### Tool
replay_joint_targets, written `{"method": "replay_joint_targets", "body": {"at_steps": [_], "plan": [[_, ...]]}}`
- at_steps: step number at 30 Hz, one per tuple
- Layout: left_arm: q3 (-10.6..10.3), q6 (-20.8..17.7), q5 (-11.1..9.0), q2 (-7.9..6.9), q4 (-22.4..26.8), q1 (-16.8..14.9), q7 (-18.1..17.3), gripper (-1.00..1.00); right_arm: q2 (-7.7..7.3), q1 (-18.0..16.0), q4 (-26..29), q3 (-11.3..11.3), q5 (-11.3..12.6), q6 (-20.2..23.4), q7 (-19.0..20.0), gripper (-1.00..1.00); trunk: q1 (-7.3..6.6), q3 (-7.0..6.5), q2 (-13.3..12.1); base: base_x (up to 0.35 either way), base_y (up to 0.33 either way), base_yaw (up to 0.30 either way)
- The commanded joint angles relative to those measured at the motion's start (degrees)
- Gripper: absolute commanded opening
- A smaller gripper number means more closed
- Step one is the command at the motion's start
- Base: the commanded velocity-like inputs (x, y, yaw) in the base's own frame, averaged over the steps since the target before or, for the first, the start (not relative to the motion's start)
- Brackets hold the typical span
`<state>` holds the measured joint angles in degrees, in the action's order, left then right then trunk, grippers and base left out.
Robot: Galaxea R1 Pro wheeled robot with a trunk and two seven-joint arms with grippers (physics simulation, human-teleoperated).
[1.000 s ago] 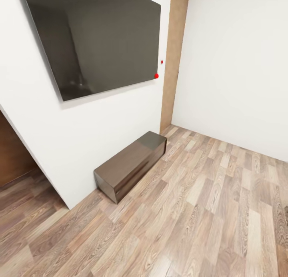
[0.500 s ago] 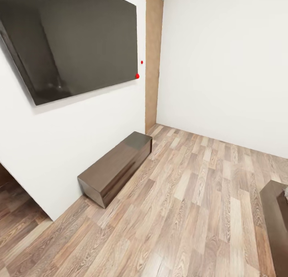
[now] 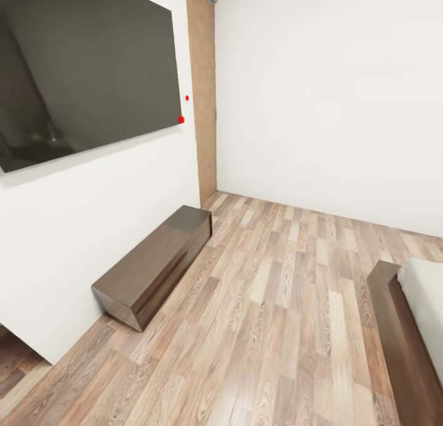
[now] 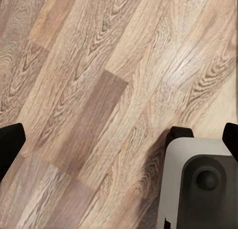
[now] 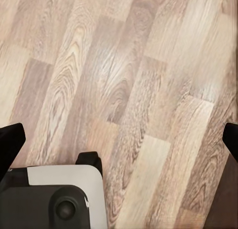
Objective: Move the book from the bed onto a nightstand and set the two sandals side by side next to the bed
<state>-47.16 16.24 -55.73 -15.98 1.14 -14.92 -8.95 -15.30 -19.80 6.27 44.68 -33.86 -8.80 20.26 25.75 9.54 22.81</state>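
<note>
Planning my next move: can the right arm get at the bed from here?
Probably not yet. The bed only edges into the head view's right, across open floor; the right gripper hangs open over bare planks. Roll closer first.

The right pincer (image 5: 119, 139) hangs above the wood-plank floor (image 5: 129, 80), its two black fingertips (image 5: 11, 142) spread wide apart with nothing between them. The planks run in mixed light and darker brown tones. A white and dark grey part of the robot's base (image 5: 59, 196) sits over the floor.

Glossy wood bench (image 3: 154, 263); grained plank floor (image 3: 289, 303).
</note>
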Motion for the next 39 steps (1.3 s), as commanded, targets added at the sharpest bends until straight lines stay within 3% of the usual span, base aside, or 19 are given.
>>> {"method": "replay_joint_targets", "body": {"at_steps": [1,29,39], "plan": [[-0.39,0.11,-0.61,-0.02,0.0,-0.02,-0.27,1.0,0.0,-0.06,-0.03,0.49,-0.51,-0.17,0.21,1.0,0.03,0.08,0.11,0.036,0.0,-0.278],[-0.4,0.28,-0.61,0.06,0.04,-0.02,-0.27,1.0,0.09,-0.06,-0.03,0.49,-0.51,-0.17,0.16,1.0,0.03,-0.92,0.11,0.026,0.0,-0.278],[-0.4,0.29,-0.61,0.07,-0.01,-0.02,-0.27,1.0,0.1,-0.06,-0.03,0.49,-0.51,-0.17,0.17,1.0,0.03,-1.15,0.11,0.16,0.043,-0.237]]}}
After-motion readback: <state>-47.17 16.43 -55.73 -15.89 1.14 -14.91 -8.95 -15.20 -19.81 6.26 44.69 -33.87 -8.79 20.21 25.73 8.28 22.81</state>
